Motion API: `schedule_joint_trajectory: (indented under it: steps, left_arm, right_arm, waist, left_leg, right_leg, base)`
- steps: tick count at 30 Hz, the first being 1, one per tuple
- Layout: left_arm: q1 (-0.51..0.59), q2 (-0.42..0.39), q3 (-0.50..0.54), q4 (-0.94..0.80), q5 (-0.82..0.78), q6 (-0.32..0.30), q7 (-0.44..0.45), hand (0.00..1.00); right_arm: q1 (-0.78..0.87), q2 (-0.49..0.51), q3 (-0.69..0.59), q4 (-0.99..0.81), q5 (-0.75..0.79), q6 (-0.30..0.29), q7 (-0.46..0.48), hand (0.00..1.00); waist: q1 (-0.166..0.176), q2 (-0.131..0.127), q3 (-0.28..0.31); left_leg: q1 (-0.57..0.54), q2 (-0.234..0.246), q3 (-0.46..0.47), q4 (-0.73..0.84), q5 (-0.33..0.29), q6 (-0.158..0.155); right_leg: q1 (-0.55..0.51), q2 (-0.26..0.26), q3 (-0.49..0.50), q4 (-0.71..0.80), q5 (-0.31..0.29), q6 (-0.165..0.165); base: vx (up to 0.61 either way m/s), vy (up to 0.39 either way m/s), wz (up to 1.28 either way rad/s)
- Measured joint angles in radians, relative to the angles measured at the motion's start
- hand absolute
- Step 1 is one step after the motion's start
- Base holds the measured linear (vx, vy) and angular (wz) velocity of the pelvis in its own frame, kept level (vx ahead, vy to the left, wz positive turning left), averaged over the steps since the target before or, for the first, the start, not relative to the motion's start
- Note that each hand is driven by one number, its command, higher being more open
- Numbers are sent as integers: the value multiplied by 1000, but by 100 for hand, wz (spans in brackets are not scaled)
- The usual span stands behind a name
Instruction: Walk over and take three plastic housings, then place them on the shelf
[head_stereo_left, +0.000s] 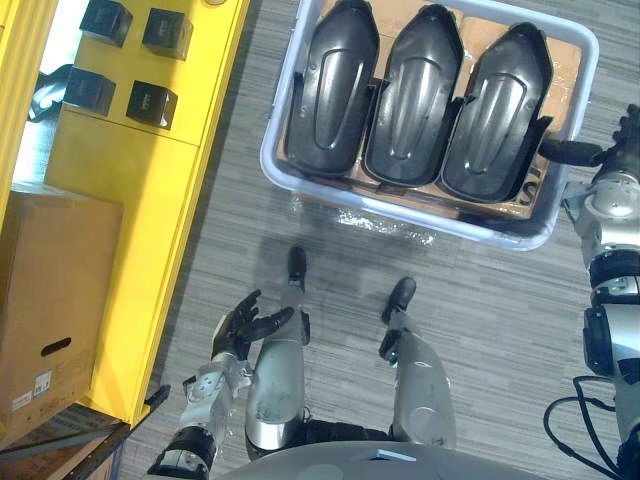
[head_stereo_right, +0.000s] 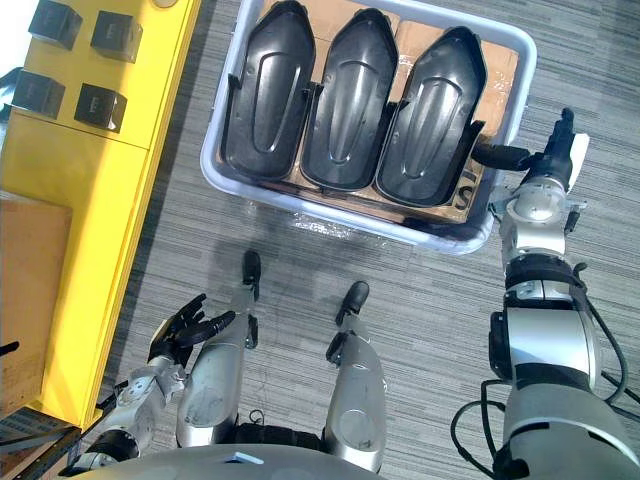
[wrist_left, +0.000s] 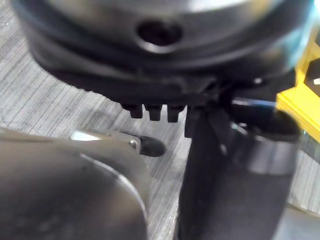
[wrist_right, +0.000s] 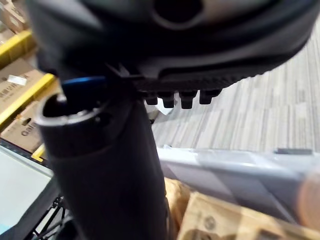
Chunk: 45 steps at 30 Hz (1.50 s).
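Left hand (head_stereo_left: 236, 328), nearest, low at the robot's left side: fingers spread and relaxed, pointing forward, holding and touching nothing; forearm bent in close to the body above the grey striped carpet (head_stereo_right: 420, 300).

Right hand (head_stereo_right: 548, 158), farther out on a forearm stretched forward: fingers uncurled, grasping nothing; one dark finger (head_stereo_right: 497, 155) reaches sideways to the near right corner of the pale rectangular plastic bin (head_stereo_right: 330, 214); whether it touches the rim cannot be told.

The bin stands on the carpet ahead, lined with brown cardboard (head_stereo_right: 503, 75); in it three long black plastic housings lie side by side, hollow side down, close together: left housing (head_stereo_right: 268, 90), middle housing (head_stereo_right: 345, 100), right housing (head_stereo_right: 430, 115), the last just beside the reaching finger.

Yellow shelf (head_stereo_right: 100, 190) along the robot's left, bearing small black cube-shaped boxes (head_stereo_right: 100, 105) at its far end and a large brown cardboard carton (head_stereo_left: 50, 290) at its near end.

The right wrist view adds the bin's pale rim and cardboard lining close past the thumb; the left wrist view adds a yellow corner of the shelf beside the left hand's thumb.
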Motion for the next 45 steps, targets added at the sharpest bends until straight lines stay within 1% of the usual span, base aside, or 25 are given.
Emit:
schedule_joint_trajectory:
  steps: [2, 3, 4, 5, 7, 10, 13, 17, 18, 21, 23, 26, 27, 30, 33, 36, 39, 45]
  left_arm:
    - [6, 2, 0, 0, 0, 1, -1, 100]
    - [9, 2, 0, -1, 0, 1, -2, 100]
    - [14, 4, 0, -4, 0, 1, -4, 100]
    - [25, 7, 0, -11, 0, 2, -5, 100]
    - [31, 9, 0, -12, 0, 3, -6, 100]
    - [35, 17, 1, -14, 0, 6, -20, 100]
    - [35, 19, 2, -17, 0, 14, -27, 100]
    - [35, 18, 2, -26, 0, 23, -25, 100]
    - [35, 18, 2, -26, 0, 23, -25, 100]
    - [35, 17, 1, -27, 0, 22, -24, 100]
    - [35, 17, 1, -25, -1, 23, -22, 100]
    - [35, 19, 1, -6, -1, 23, -22, 100]
    - [35, 19, 1, -1, -1, 22, -22, 100]
    - [35, 19, 0, 19, -1, 22, -22, 100]
    - [35, 19, -9, 24, -16, 10, -21, 100]
    - [35, 20, -19, 29, -24, -3, -22, 100]
    - [35, 19, -20, 29, -24, -3, -15, 100]
    - [35, 19, -20, 30, -24, -3, -4, 100]
  right_arm:
    - [-3, -51, -3, -72, -18, 0, -75, 100]
    - [-5, -62, -5, -96, -18, 0, -95, 100]
    - [-7, -82, -7, -137, -18, -1, -121, 100]
    - [-14, -103, -19, -206, -18, -11, -157, 100]
    - [-16, -123, -43, -272, -18, -29, -185, 100]
    - [-17, -123, -68, -346, -17, -36, -194, 100]
    - [-10, -108, -68, -349, -16, -28, -153, 100]
    - [16, -61, -52, -331, -5, 18, -58, 100]
    - [16, -55, -45, -321, -5, 21, -47, 100]
    - [16, -27, -14, -253, -3, 41, 4, 100]
    - [16, -16, 18, -199, 10, 58, 46, 100]
    - [6, 7, 57, -147, 16, 59, 84, 100]
    - [3, 8, 65, -139, 16, 60, 90, 100]
    - [-10, 9, 85, -110, 26, 63, 114, 100]
    - [-29, 9, 107, -93, 26, 82, 140, 100]
    - [-29, 9, 114, -91, 25, 83, 170, 100]
    - [-29, 25, 114, -67, 23, 95, 194, 100]
    - [-26, 37, 114, -54, -25, 105, 193, 100]
  waist:
    - [-4, 0, 0]
    - [-7, 0, 0]
    - [-13, 0, 0]
    - [-26, -1, 0]
    - [-30, -3, 1]
    - [-39, -10, 2]
    - [-39, -13, 3]
    - [-27, -14, 2]
    - [-26, -14, 2]
    - [-19, -14, 2]
    - [2, -14, 2]
    - [7, -14, 2]
    - [7, -14, 2]
    - [23, -14, 2]
    - [33, -14, 2]
    - [33, -14, 2]
    - [33, -14, 2]
    - [32, -15, 2]
  left_leg:
    - [13, 0, 4, -2, 0, 0]
    - [17, 0, 5, -2, 0, 0]
    - [21, 0, 7, -4, 0, 0]
    - [28, 1, 12, -6, 0, 0]
    - [44, 4, 25, -18, 1, -2]
    - [50, 14, 35, -23, 2, -4]
    - [64, 25, 38, -38, 8, -10]
    - [75, 35, 38, -40, 9, -12]
    - [75, 35, 38, -41, 9, -12]
    - [76, 31, 31, -54, 14, -14]
    - [76, 31, 28, -56, 14, -14]
    - [76, 29, 11, -67, 20, -14]
    - [76, 29, 7, -71, 23, -13]
    - [75, 28, -2, -84, 32, -13]
    - [71, 26, -13, -88, 37, -12]
    - [56, 22, -27, -88, 40, -8]
    - [50, 17, -29, -88, 46, -11]
    - [51, 18, -29, -86, 47, -11]
  right_leg:
    - [13, 0, 1, -5, 1, 1]
    - [15, 0, 2, -6, 1, 1]
    - [18, 1, 5, -7, 1, 1]
    - [22, 2, 9, -10, 2, 2]
    - [30, 6, 17, -23, 5, 5]
    - [29, 16, 24, -27, 6, 4]
    - [35, 27, 24, -30, 7, 3]
    - [49, 39, 21, -38, 7, 2]
    - [50, 38, 21, -38, 7, 2]
    - [51, 36, 12, -39, 7, 3]
    - [52, 36, 9, -39, 6, 2]
    - [59, 35, -9, -39, 4, 0]
    - [60, 35, -15, -39, 3, -1]
    - [59, 35, -24, -39, 2, -1]
    - [59, 33, -34, -35, 0, -3]
    - [39, 24, -43, -4, -16, -5]
    - [26, 17, -43, 14, -24, -3]
    - [26, 17, -42, 16, -24, -3]
  base:
    - [0, 0, 0]
    - [7, -21, -4]
    - [6, -23, -7]
    - [5, -26, -8]
    - [10, -32, -17]
    - [20, -52, -13]
    - [25, -59, -7]
    - [25, -49, -2]
    - [15, -25, 4]
    - [9, -11, 8]
    - [4, -9, 2]
    - [3, -19, 14]
    - [-5, -18, 19]
    - [-11, -23, 9]
    - [-20, -28, 10]
    - [-31, -32, 12]
    - [-18, -30, 4]
    - [-7, -25, -1]
